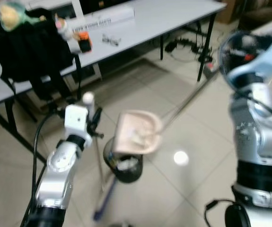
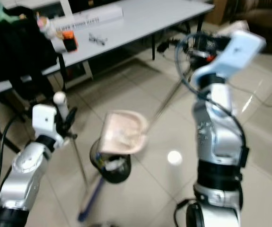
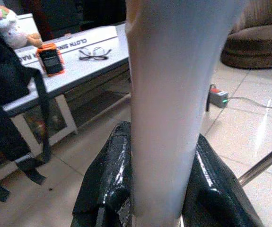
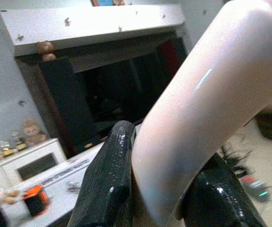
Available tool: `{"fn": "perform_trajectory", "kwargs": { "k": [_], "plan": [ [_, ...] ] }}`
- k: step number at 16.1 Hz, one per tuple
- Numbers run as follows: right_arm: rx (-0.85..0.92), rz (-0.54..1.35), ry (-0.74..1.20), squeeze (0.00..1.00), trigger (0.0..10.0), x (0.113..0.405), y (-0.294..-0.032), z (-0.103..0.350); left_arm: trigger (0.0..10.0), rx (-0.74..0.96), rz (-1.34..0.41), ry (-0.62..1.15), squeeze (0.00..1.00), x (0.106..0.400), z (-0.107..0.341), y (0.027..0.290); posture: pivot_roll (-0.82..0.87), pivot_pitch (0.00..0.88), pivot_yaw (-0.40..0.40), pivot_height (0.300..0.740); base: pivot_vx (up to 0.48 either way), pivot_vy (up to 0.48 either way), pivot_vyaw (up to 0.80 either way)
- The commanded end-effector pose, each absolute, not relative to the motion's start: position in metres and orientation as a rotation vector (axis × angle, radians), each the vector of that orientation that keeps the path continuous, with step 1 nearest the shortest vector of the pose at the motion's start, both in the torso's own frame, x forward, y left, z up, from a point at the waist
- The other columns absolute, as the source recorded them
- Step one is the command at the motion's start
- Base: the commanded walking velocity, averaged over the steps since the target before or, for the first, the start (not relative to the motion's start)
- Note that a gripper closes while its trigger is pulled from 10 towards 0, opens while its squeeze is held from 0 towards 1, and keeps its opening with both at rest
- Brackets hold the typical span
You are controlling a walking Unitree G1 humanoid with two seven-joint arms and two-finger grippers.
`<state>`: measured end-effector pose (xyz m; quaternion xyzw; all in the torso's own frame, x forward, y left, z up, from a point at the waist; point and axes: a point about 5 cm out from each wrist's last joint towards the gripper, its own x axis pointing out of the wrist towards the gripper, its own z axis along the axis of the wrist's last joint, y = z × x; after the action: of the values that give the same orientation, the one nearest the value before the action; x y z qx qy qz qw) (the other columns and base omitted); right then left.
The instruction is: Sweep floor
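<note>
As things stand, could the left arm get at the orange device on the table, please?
Probably not: the left gripper is shut on the broom handle, and the orange device sits well beyond it on the table.

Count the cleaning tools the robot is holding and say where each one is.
2. The broom stands upright in the left gripper, beside the black bin. The dustpan hangs tilted over that bin, its long handle running up to the right gripper. More tools may lie out of view.
</note>
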<state>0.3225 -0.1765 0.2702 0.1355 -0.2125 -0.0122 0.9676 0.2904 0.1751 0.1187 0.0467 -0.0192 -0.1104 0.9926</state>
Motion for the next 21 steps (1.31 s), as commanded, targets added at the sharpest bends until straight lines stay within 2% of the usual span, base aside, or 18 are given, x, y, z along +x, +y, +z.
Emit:
{"fn": "perform_trajectory", "kwargs": {
  "k": [1, 3, 8, 13, 19, 21],
  "plan": [
    [0.274, -0.044, -0.507, 0.00, 10.0, 0.318, -0.184, 0.286, 10.0, 0.100, -0.234, -0.080, 0.00, 0.293, 0.129, 0.173, -0.03, 0.028, 0.105, 0.740, 0.409, 0.000, 0.00],
    [0.270, -0.050, -0.504, 0.00, 10.0, 0.317, -0.185, 0.285, 10.0, 0.075, -0.254, -0.068, 0.00, 0.290, 0.125, 0.174, -0.03, 0.031, 0.104, 0.740, 0.189, 0.000, 0.00],
    [0.268, -0.043, -0.506, 0.00, 10.0, 0.316, -0.188, 0.284, 10.0, 0.151, -0.125, 0.005, 0.00, 0.288, 0.112, 0.195, -0.03, 0.036, 0.104, 0.740, 0.000, 0.000, 0.00],
    [0.220, -0.016, -0.514, 0.00, 10.0, 0.319, -0.183, 0.284, 10.0, 0.174, -0.067, 0.029, 0.00, 0.290, 0.108, 0.202, -0.03, 0.045, 0.103, 0.740, 0.000, 0.000, 0.00],
    [0.082, 0.287, -0.569, 0.00, 10.0, 0.319, -0.135, 0.279, 10.0, 0.183, -0.061, 0.028, 0.00, 0.291, 0.108, 0.201, -0.02, 0.048, 0.102, 0.740, 0.000, 0.000, 0.00],
    [-0.101, 0.423, -0.581, 0.00, 10.0, 0.313, -0.114, 0.273, 10.0, 0.185, -0.059, 0.026, 0.00, 0.291, 0.108, 0.201, -0.02, 0.050, 0.102, 0.740, 0.000, 0.000, 0.00]
  ]
}}
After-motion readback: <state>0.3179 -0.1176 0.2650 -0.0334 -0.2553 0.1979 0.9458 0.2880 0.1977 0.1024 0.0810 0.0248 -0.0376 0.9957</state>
